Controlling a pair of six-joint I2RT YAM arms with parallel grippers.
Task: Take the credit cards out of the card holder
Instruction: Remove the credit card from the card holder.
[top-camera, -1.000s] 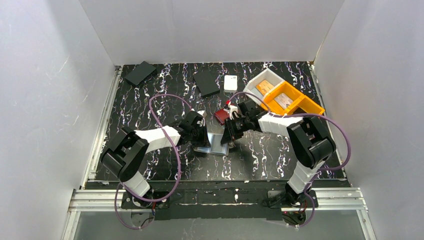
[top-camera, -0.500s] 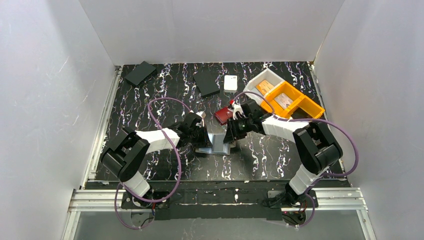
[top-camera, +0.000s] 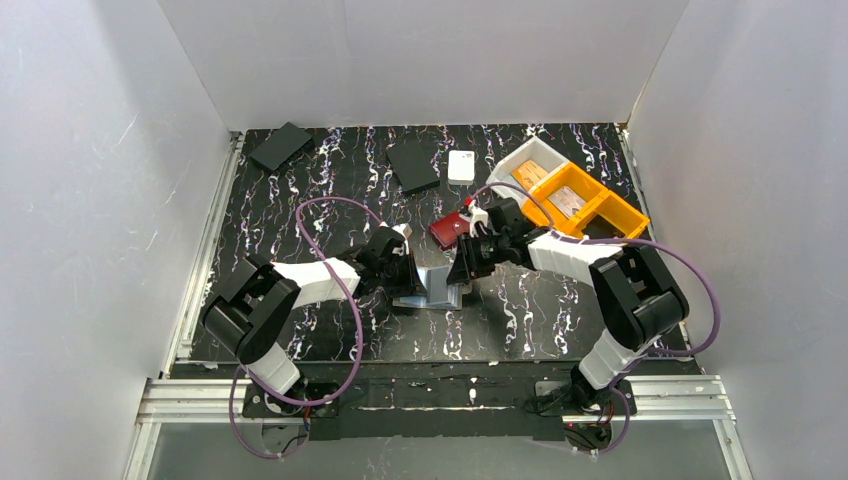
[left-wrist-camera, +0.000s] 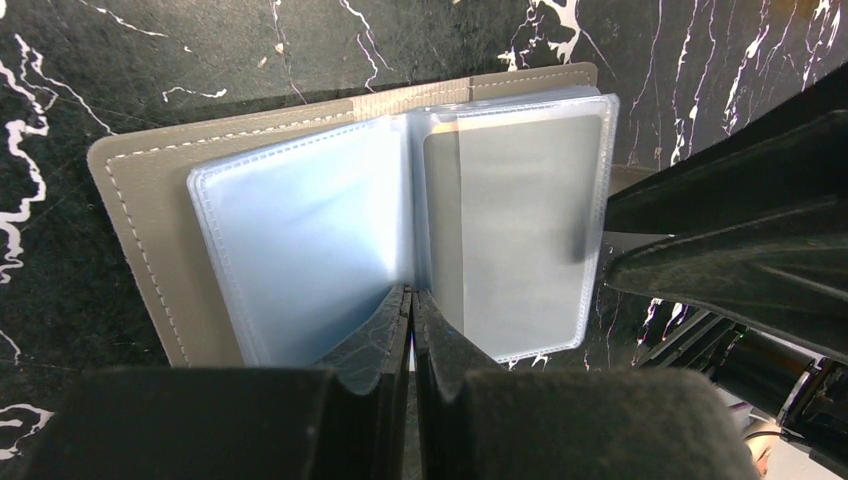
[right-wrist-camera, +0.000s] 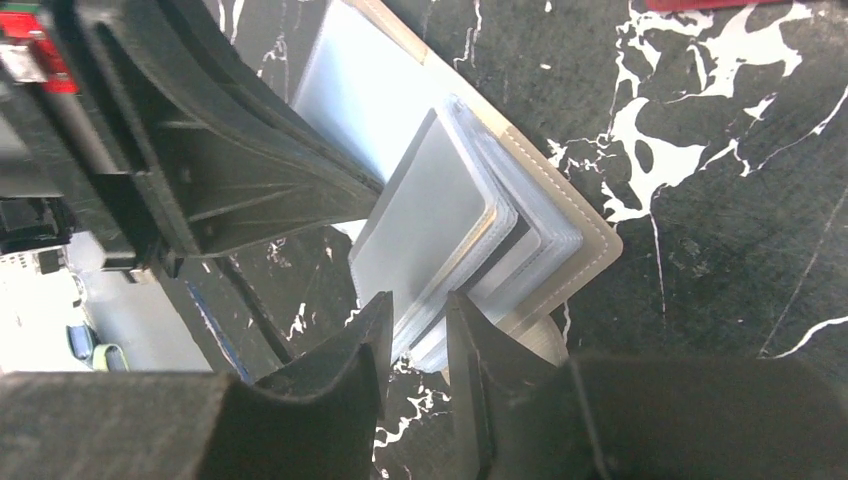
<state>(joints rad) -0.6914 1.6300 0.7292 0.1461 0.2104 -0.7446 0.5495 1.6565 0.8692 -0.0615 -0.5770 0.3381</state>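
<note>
The grey card holder (top-camera: 432, 288) lies open on the black marbled table, its clear sleeves fanned out. In the left wrist view its grey cover (left-wrist-camera: 140, 230) frames a pale blue left sleeve (left-wrist-camera: 300, 250) and a greyish right sleeve (left-wrist-camera: 520, 230); I cannot tell for certain whether these are the credit cards. My left gripper (left-wrist-camera: 411, 292) is shut, its tips pressing on the fold between the sleeves. My right gripper (right-wrist-camera: 420, 310) stands a little open, straddling the outer edge of the sleeve stack (right-wrist-camera: 440, 230) without clamping it.
A dark red case (top-camera: 447, 230) lies just behind the holder. Two flat black squares (top-camera: 280, 146) (top-camera: 413, 165) and a small white box (top-camera: 461, 166) sit at the back. A white tray (top-camera: 512, 163) and an orange bin (top-camera: 600, 213) stand at the back right.
The right gripper's jaws have spread apart and its arm has shifted slightly to the right. The left gripper has stayed shut on the fold.
</note>
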